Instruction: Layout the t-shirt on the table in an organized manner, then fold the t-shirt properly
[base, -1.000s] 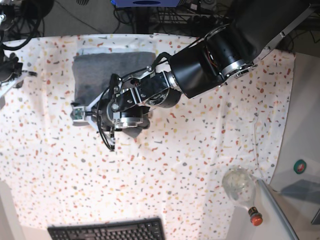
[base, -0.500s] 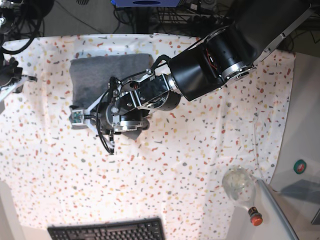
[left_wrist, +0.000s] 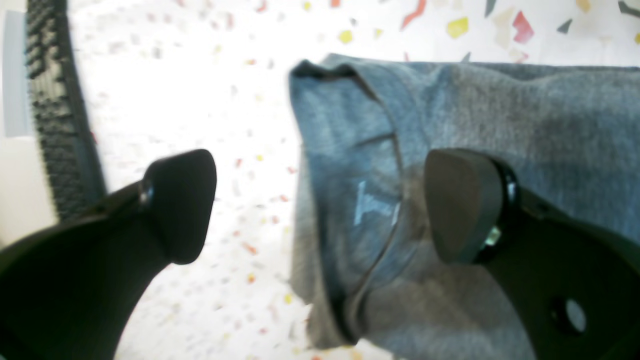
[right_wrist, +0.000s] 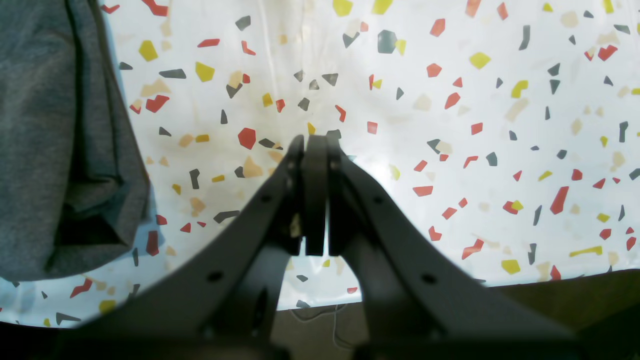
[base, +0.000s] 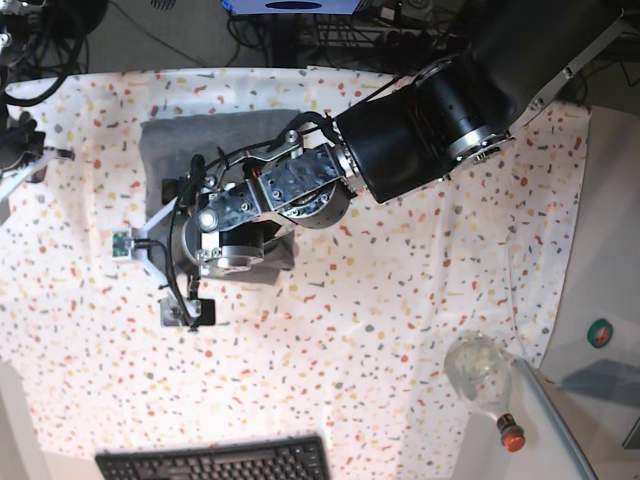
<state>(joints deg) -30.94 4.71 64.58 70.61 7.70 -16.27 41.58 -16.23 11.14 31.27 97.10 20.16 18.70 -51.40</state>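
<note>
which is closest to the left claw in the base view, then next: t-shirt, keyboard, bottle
1. t-shirt, right under the left claw, upper left
2. keyboard, bottom edge, below the claw
3. bottle, far off at lower right

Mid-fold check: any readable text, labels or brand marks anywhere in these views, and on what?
None can be read.
Pale printed label inside the neck of the t-shirt, left wrist view: too blurred to read.
Keyboard keys, base view: too small to read.
Round teal sticker at the right edge: illegible.

A robotics lab: tangled cables (base: 40, 40) and a keyboard (base: 215, 462) border the table (base: 400, 290).
</note>
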